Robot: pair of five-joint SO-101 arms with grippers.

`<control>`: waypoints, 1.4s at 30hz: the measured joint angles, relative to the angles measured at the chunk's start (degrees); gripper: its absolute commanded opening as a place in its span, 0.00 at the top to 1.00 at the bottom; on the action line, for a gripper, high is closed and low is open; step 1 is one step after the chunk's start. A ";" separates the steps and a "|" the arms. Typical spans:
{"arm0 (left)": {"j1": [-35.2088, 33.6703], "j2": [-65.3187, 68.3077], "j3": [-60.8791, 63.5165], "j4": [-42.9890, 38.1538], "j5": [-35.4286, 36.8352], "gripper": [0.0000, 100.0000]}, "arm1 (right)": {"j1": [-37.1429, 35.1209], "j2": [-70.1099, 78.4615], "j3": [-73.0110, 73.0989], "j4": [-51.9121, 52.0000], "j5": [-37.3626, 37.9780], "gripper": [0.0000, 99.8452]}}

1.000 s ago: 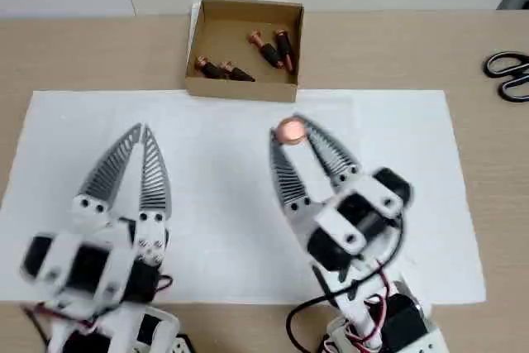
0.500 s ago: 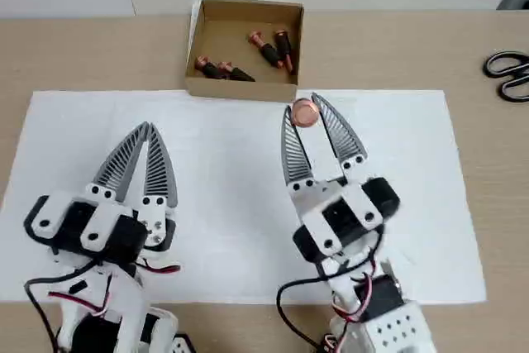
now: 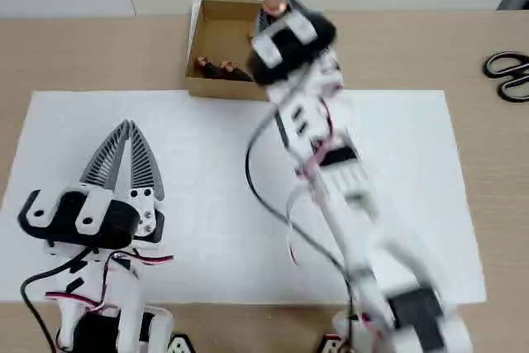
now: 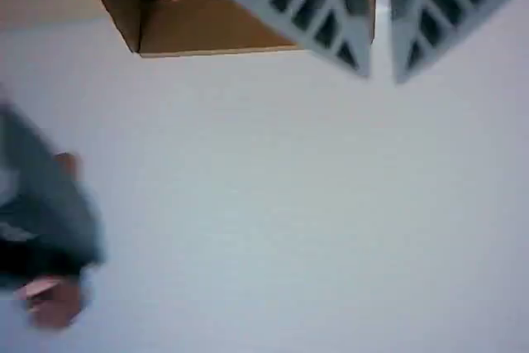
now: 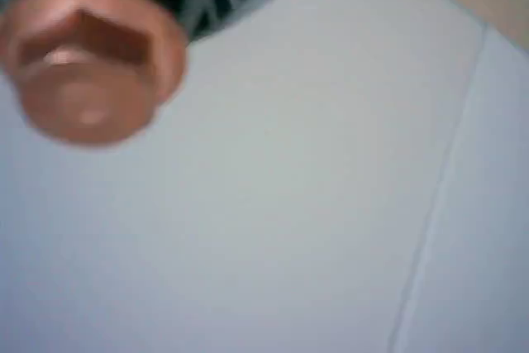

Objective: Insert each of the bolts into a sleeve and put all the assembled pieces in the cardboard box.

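Over the far edge of the cardboard box (image 3: 213, 88), the right gripper (image 3: 276, 11) is clamping a copper-headed bolt (image 3: 274, 1). Near left, the left gripper (image 3: 128, 127) is hanging over the white sheet (image 3: 215, 171), its fingers almost touching and holding nothing.

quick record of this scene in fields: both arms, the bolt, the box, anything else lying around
left end effector: shut, empty, over the white sheet, short of the cardboard box
right end effector: stretched out over the cardboard box, shut on a bolt with a copper head
in the box: two assembled pieces by the near wall; the right part of the inside is hidden
off the sheet: scissors, far to the robot's right
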State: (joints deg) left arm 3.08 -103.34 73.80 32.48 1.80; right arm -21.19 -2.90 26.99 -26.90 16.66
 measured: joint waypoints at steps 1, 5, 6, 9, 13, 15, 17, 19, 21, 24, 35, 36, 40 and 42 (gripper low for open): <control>0.00 0.00 0.00 0.00 0.00 0.99 | 0.00 5.45 -4.22 0.00 1.58 1.00; 0.00 0.00 0.00 0.00 0.00 0.99 | -0.18 28.22 -22.07 0.00 9.76 1.00; 0.00 0.00 0.00 0.00 0.00 0.99 | -0.18 33.76 -26.81 0.00 11.43 1.00; 0.00 0.00 0.00 0.00 0.00 0.99 | -0.09 49.41 -41.05 0.26 13.80 1.00; 0.00 0.00 0.18 0.00 0.00 0.99 | 0.00 64.79 -59.96 8.62 14.33 0.99; 0.00 0.00 0.18 0.00 0.00 0.99 | 0.09 70.68 -70.15 14.24 14.51 0.99; 0.00 0.00 0.18 0.00 0.00 0.99 | 0.18 76.13 -79.65 19.52 14.68 0.99; 0.00 0.00 0.18 0.00 0.00 0.99 | 0.18 81.32 -88.53 23.65 14.68 0.99; 0.00 0.00 0.18 0.00 0.00 0.99 | 0.18 85.80 -96.44 26.73 14.68 0.99; 0.00 0.00 0.18 0.00 0.00 0.99 | 0.18 91.08 -104.97 29.63 15.56 0.99; 0.00 0.00 0.18 0.00 0.00 0.99 | -0.09 95.65 -111.30 30.51 22.42 0.99; 0.00 0.00 0.18 0.00 0.00 0.99 | -0.09 95.65 -111.30 30.51 22.95 0.99; 0.00 0.00 0.18 0.00 0.00 0.99 | -0.18 95.65 -111.38 30.51 27.52 0.99; 0.00 0.00 0.18 0.00 0.00 0.99 | -0.18 95.74 -111.74 30.51 28.75 0.99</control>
State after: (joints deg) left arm 3.08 -103.34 73.98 32.48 1.80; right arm -21.36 92.84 -84.75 3.60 45.41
